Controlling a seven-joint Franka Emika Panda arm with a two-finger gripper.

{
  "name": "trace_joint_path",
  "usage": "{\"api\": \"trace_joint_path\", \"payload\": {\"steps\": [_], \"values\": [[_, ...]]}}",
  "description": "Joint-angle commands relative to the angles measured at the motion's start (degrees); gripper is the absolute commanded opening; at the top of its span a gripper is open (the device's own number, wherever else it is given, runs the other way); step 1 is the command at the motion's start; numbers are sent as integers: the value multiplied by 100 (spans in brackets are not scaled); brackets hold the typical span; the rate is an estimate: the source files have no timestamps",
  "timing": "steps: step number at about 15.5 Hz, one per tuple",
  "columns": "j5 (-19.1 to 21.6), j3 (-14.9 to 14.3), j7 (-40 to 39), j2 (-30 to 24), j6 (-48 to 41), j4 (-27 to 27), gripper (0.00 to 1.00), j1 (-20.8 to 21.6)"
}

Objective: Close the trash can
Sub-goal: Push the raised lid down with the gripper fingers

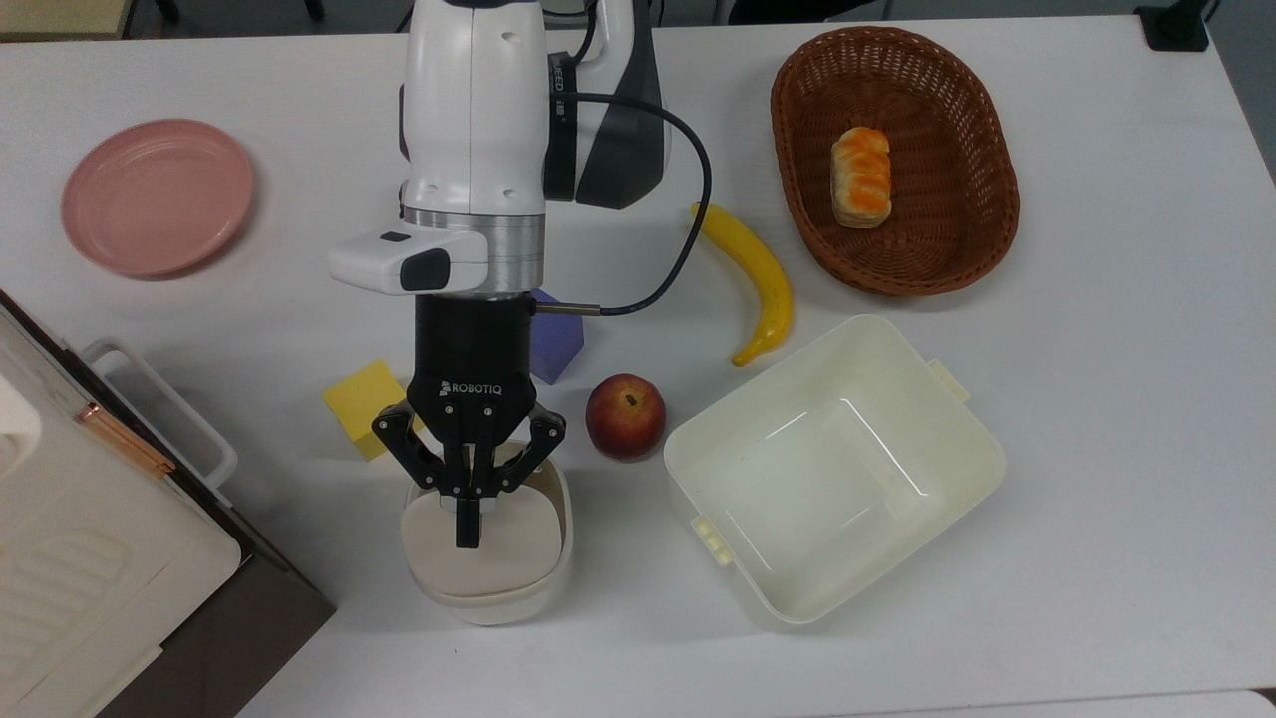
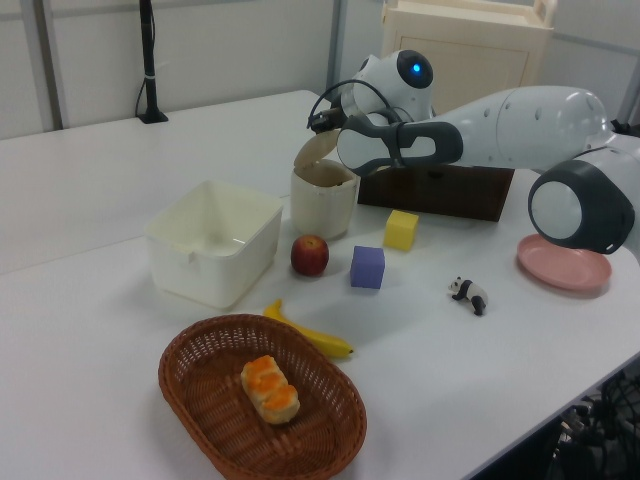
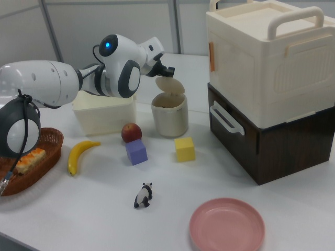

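Trash can (image 1: 488, 583) sitting near table's (image 1: 1097, 449) front edge in top view, beside apple (image 1: 625, 415). Lid (image 3: 170, 86) half-raised, being pressed by gripper (image 1: 467, 524), fingers together. Judged light, stiff plastic; pushing on lid top advised, no grasp needed.

Arm outstretched, claw (image 1: 467, 519) slanted, pointing more sideways than down (fingers pinched together).

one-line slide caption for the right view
Black two-finger gripper pressing the beige hinged lid down over the small cream-white trash can, lid tilted, not yet shut.
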Motion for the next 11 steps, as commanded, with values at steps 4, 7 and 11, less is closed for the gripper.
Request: {"api": "trace_joint_path", "payload": {"steps": [4, 7, 11], "values": [[-182, -59, -82, -127, 64, -449, 5, -114], [-349, -51, -82, -530, 46, -1098, 5, -175], [-384, -24, -179, -1015, 11, -1812, 5, -149]]}}
